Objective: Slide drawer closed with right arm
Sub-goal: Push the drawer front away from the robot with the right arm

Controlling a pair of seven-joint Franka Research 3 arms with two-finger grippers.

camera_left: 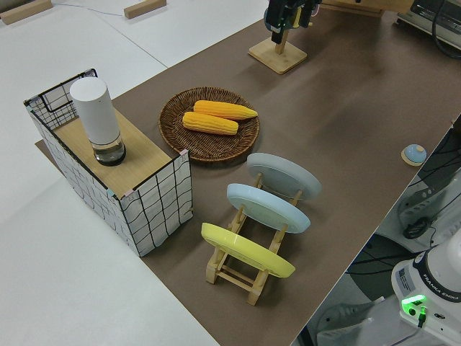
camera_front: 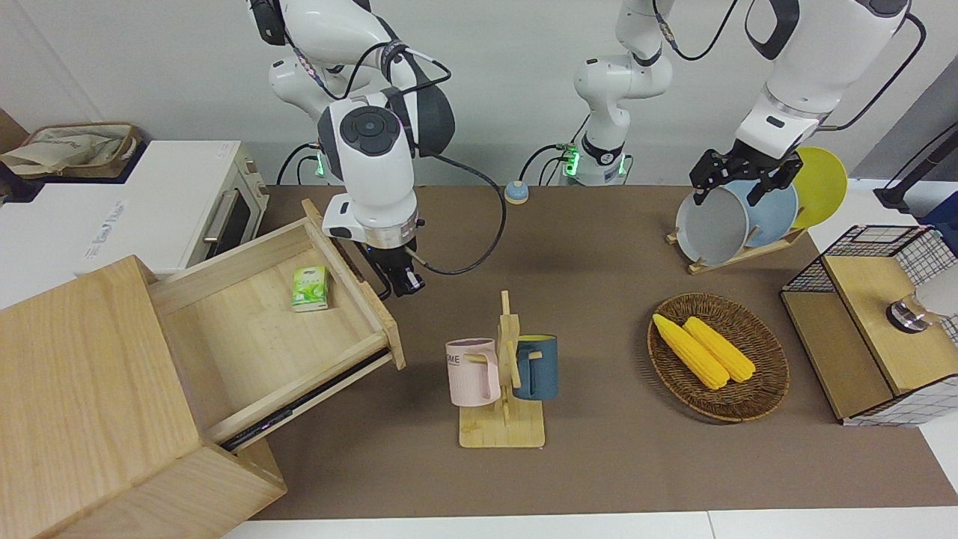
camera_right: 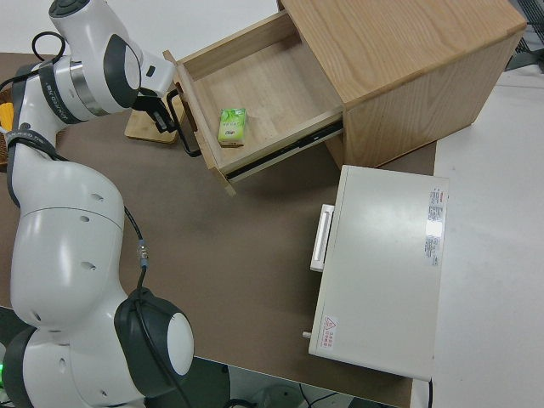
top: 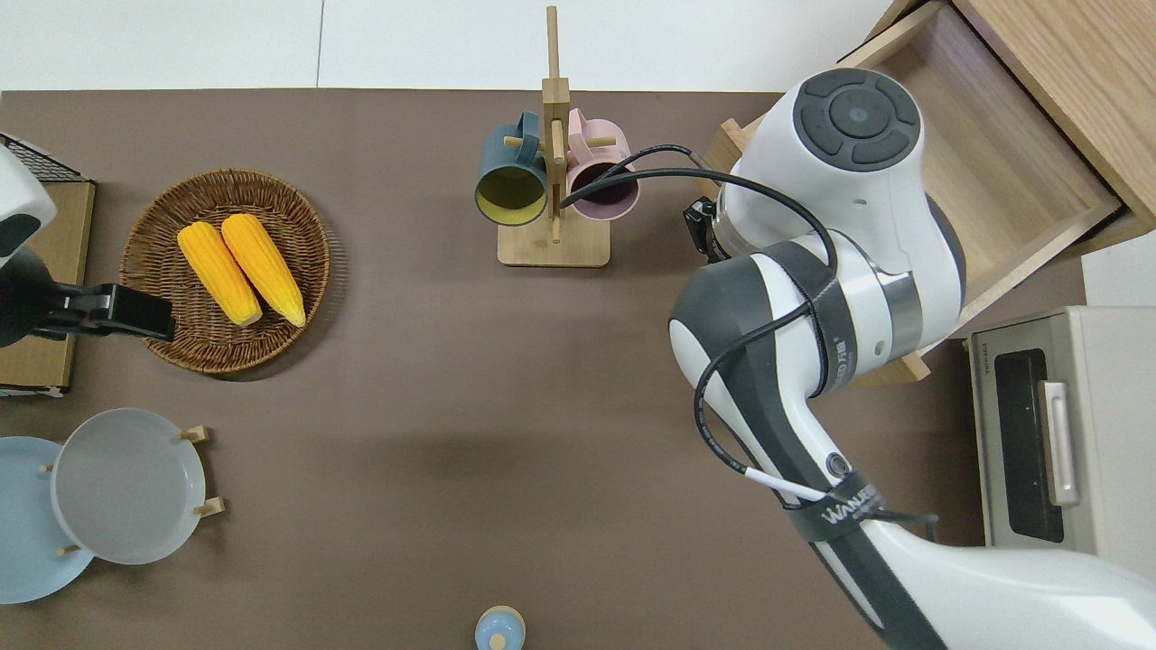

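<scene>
The drawer (camera_front: pixel 299 329) stands pulled well out of the cabinet (camera_front: pixel 82 397) at the right arm's end of the surface (camera_front: pixel 599 464), a small green carton (camera_front: pixel 310 288) lying inside. It looks stiff and light on its runners, so I'd guess a flat push on the wooden front or the black handle (camera_right: pixel 180 121) should do. The right hand (camera_front: pixel 400 283) hangs just at that front (fingers closed). The mug rack (camera_front: pixel 503 374) stands near; the left arm is parked.
</scene>
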